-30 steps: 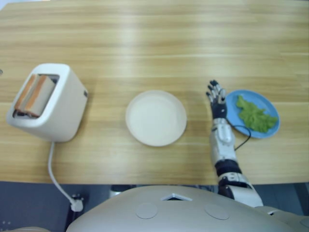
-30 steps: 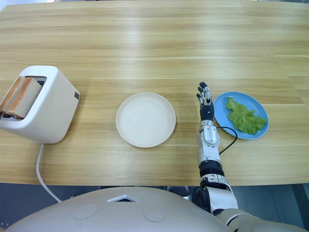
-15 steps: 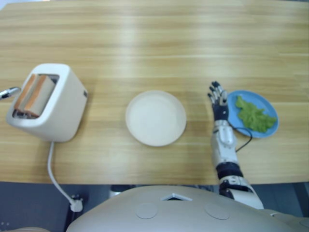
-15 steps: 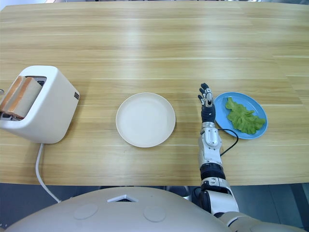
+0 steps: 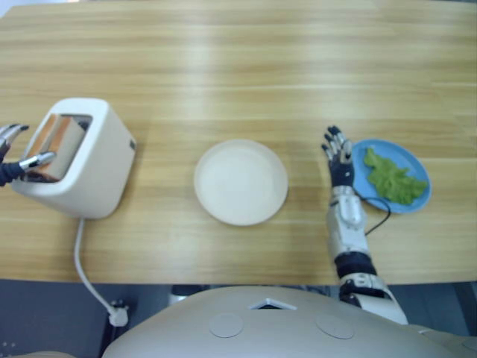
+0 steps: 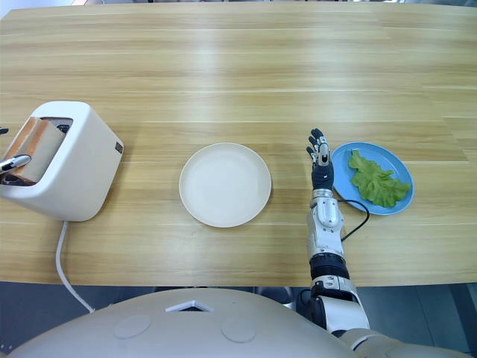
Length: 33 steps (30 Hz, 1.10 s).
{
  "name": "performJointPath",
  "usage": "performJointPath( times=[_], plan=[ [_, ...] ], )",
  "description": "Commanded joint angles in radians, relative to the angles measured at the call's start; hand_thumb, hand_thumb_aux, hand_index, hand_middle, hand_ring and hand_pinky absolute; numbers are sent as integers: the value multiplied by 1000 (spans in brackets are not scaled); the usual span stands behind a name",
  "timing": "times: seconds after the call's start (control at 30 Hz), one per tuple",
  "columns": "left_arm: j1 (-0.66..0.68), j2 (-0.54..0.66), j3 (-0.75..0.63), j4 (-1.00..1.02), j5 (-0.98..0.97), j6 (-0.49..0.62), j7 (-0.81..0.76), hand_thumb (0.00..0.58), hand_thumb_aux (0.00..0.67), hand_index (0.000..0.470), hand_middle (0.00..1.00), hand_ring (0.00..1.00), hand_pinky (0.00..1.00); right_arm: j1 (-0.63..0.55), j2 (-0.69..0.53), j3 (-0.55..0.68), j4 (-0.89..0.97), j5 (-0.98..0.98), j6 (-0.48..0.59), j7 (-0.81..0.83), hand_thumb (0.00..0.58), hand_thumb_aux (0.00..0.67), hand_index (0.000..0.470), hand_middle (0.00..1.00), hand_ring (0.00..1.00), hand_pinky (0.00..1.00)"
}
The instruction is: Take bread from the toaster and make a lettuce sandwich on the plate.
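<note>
A white toaster stands at the table's left with two slices of bread in its slots. My left hand is at the view's left edge, open, its fingertips right beside the bread. A cream plate lies empty in the middle. A green lettuce leaf rests on a small blue plate at the right. My right hand hovers open above the table, just left of the blue plate, holding nothing.
The toaster's white cord hangs over the table's front edge. The far half of the wooden table is bare. A thin black cable loops beside my right forearm.
My left hand has come into view from the left edge and reached the toaster's bread. My right hand has stayed beside the blue plate.
</note>
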Motion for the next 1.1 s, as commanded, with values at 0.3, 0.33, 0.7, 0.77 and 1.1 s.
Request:
performJointPath(
  times=[0.3,0.33,0.7,0.77,1.1],
  plan=[
    [-7,6,-10,22,-15,-6,-2,0,0,0,0,0,0,11,-9,-5,-26,3,28,1,0,0,0,0,0,0],
    [-11,4,-10,19,-21,-8,-1,0,0,0,0,0,0,11,-10,-5,-26,3,28,1,0,0,0,0,0,0],
    [-17,3,-10,48,-11,15,42,0,0,0,0,0,0,5,-10,-3,-23,1,33,2,0,0,0,0,0,0],
    [-15,7,-18,57,-2,17,48,0,0,0,0,0,0,5,-10,-3,-22,1,32,2,0,0,0,0,0,0],
    [-22,16,-33,89,5,20,64,0,0,0,0,0,0,10,-13,-5,-25,3,33,2,0,0,0,0,0,0]
  ],
)
